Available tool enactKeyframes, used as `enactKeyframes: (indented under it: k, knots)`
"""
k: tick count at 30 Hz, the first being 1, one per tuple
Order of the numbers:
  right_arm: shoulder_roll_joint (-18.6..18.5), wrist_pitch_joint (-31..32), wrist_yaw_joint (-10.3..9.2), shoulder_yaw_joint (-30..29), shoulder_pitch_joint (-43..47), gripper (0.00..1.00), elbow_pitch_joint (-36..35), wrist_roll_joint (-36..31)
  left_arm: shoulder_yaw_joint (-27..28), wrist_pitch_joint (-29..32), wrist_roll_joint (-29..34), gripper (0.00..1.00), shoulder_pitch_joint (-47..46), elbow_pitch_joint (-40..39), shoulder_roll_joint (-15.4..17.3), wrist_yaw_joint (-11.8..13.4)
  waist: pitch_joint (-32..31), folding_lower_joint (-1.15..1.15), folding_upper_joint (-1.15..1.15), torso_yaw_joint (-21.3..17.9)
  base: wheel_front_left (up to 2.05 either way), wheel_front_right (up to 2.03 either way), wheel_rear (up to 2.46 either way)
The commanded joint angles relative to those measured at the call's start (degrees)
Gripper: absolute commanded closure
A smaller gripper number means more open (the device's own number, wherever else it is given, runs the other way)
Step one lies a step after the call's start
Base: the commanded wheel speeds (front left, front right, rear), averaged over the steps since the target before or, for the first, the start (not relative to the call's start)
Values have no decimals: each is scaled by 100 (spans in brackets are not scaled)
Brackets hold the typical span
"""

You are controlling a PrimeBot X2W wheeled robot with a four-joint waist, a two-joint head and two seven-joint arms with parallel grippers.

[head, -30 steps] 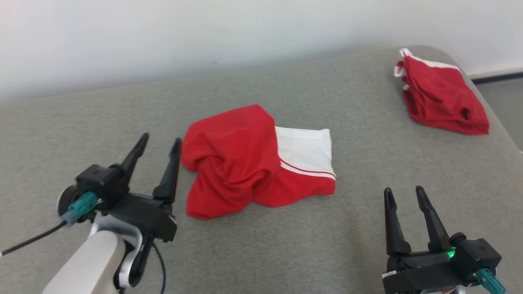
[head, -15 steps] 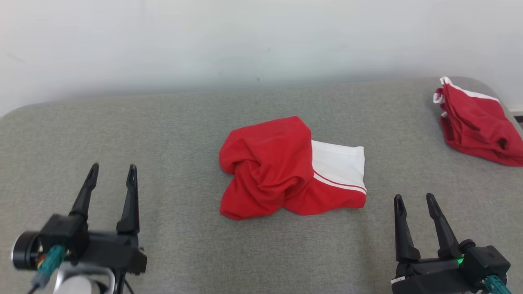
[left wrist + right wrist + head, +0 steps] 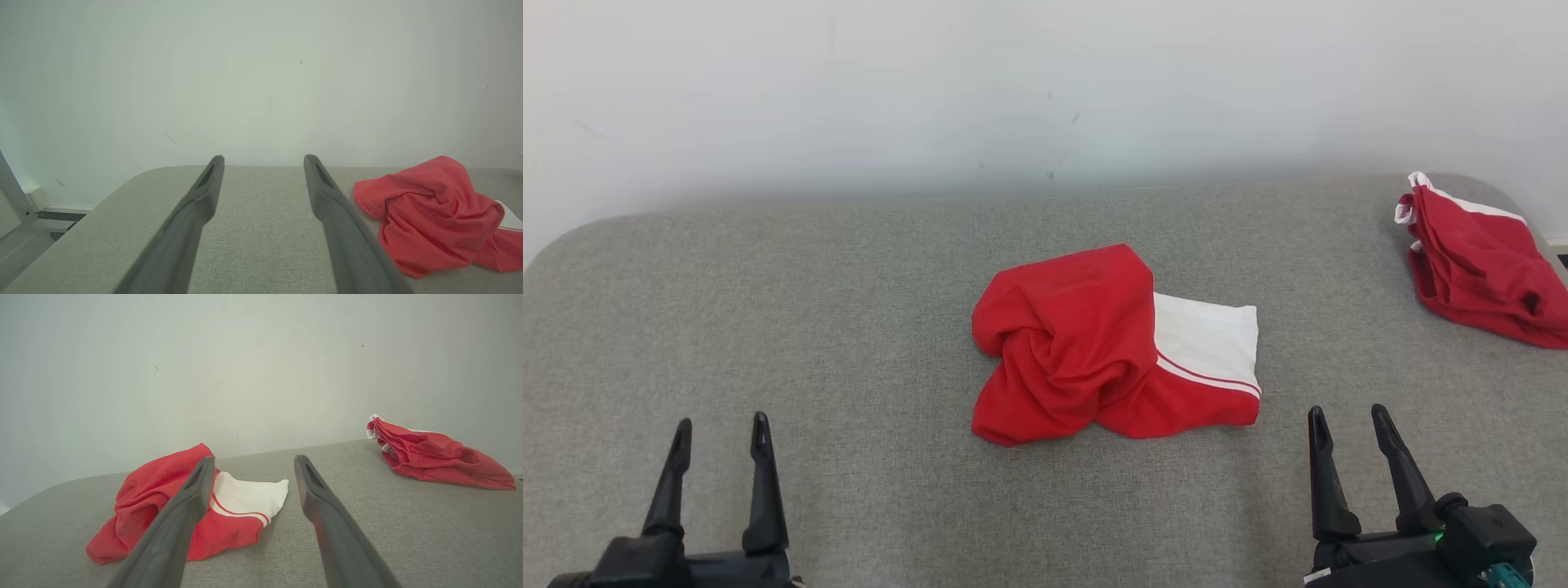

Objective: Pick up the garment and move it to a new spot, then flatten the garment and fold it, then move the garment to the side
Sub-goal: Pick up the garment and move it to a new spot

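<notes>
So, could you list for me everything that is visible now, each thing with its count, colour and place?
crumpled garment: one, red with a white part and stripe, middle of the table
second garment: one, red with white trim, bunched at the table's far right end
table: one, grey fabric top with rounded corners, under both garments
wall: one, pale white, behind the table
left gripper: one, dark, open and empty, lower left, apart from the garments
right gripper: one, dark, open and empty, lower right
</notes>
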Motion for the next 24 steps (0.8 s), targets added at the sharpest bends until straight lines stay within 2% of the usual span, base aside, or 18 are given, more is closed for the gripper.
enactKeyframes:
  k: [1,11,15,24]
  knots:
    - [16,0,-15,6,54,0,12,-3,80,-18,139,0,134,-34,-98,-74,-16,0,0,0,0,0,0]
    - [60,0,-15,49,167,0,117,-1,484,-19,640,0,442,81,-659,-499,-50,0,0,9,0,0,0]
    - [67,0,-15,57,167,0,175,15,608,-19,813,0,460,159,-799,-687,-51,0,0,8,0,0,0]
    - [76,0,-15,40,172,0,303,-1,895,-18,994,0,477,247,-1014,-931,-77,0,0,14,0,0,0]
